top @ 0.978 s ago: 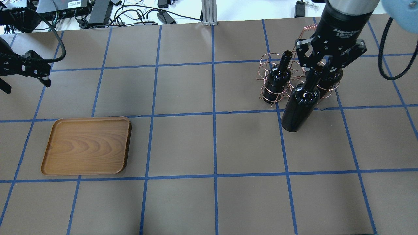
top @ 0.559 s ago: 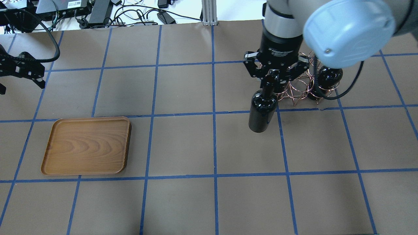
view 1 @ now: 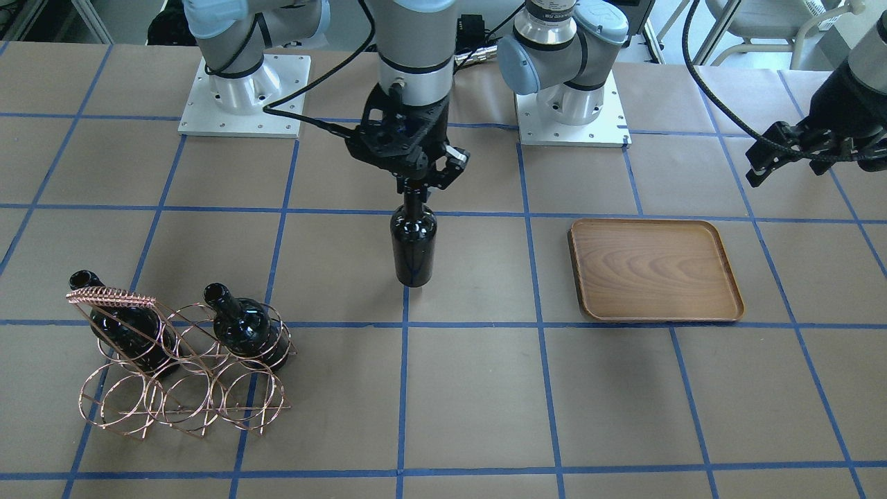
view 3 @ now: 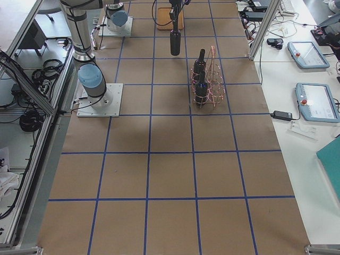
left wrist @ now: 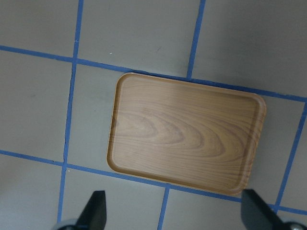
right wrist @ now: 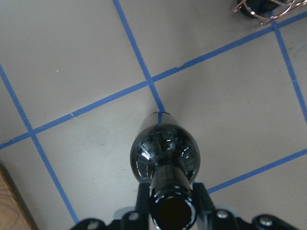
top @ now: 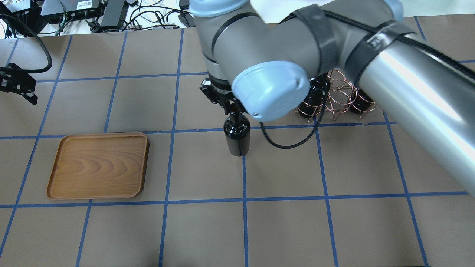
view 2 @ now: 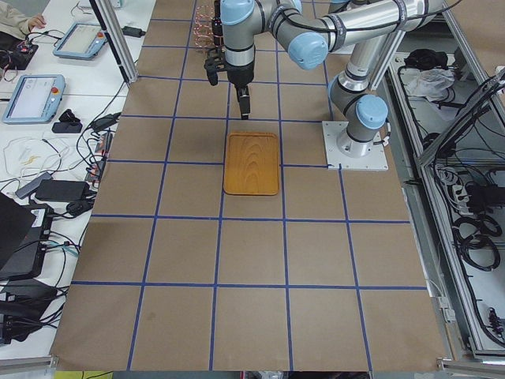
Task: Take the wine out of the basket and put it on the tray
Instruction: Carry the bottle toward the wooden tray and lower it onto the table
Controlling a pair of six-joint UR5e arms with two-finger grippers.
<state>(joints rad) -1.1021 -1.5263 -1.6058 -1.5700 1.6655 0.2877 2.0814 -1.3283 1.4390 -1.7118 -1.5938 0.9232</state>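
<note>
The right gripper (view 1: 420, 186) has its fingers (right wrist: 142, 197) closed on the neck of the bottle (view 1: 413, 244), upright above the counter (view 1: 485, 388) between basket (view 1: 166, 391) and tray (view 1: 655, 270); likely heavy, slick, breakable glass, best held under the lip

light: bright, even | shadows: soft | glare: specks on wine (right wrist: 165, 151) | focus: sharp

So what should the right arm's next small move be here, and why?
Probably move the right hand sideways toward the tray, without lowering yet. It grips the wine bottle by the neck, upright, already out of the basket and roughly midway between basket and tray. The tray is bare, so the bottle likely just needs to get over it.
</note>
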